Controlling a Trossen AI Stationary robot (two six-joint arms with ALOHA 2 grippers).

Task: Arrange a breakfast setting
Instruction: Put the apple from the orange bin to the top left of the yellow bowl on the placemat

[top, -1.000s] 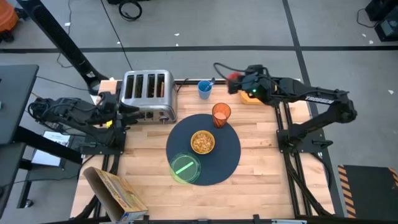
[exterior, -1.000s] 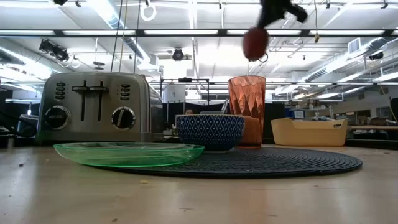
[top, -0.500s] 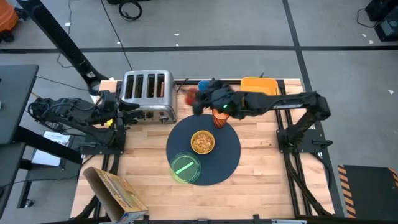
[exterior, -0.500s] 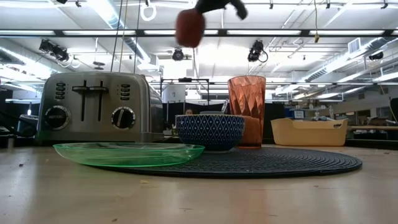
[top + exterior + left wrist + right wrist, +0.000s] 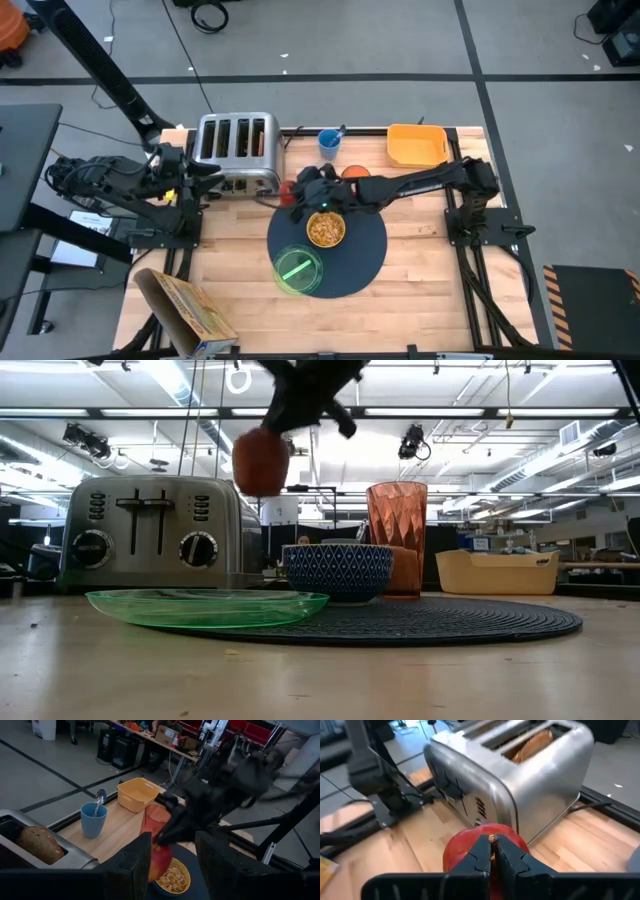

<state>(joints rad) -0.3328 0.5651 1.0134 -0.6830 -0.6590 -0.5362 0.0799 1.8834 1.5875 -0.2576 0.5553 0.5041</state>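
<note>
My right gripper (image 5: 298, 192) is shut on a red apple (image 5: 260, 460), in the air by the toaster (image 5: 238, 152) and over the far left rim of the round dark-navy mat (image 5: 368, 250). On the mat stand a blue-patterned cereal bowl (image 5: 325, 228), a translucent green plate (image 5: 298, 270) and an orange tumbler (image 5: 397, 535). A toast slice (image 5: 39, 843) sticks out of a toaster slot. A silver spoon (image 5: 100, 797) stands in the small blue cup (image 5: 329, 142). My left gripper (image 5: 212, 178) is open and empty at the toaster's left front. My right gripper pinches the apple at its stem (image 5: 493, 839), on the apple's top, between its two fingertips. The fingers come from above, slanting in from the table's right. The apple hangs below the fingers, lifted clear of the table and mat.
A yellow rectangular bin (image 5: 416, 145) stands at the far right. A cardboard box (image 5: 185, 305) lies at the near left corner. Bare wood shows to the mat's right and near side.
My right gripper has carried the apple from beside the yellow bin toward the table's left, past the tumbler, and down a little, ending near the toaster. It has stayed shut on the apple, which has stayed clear of the table.
</note>
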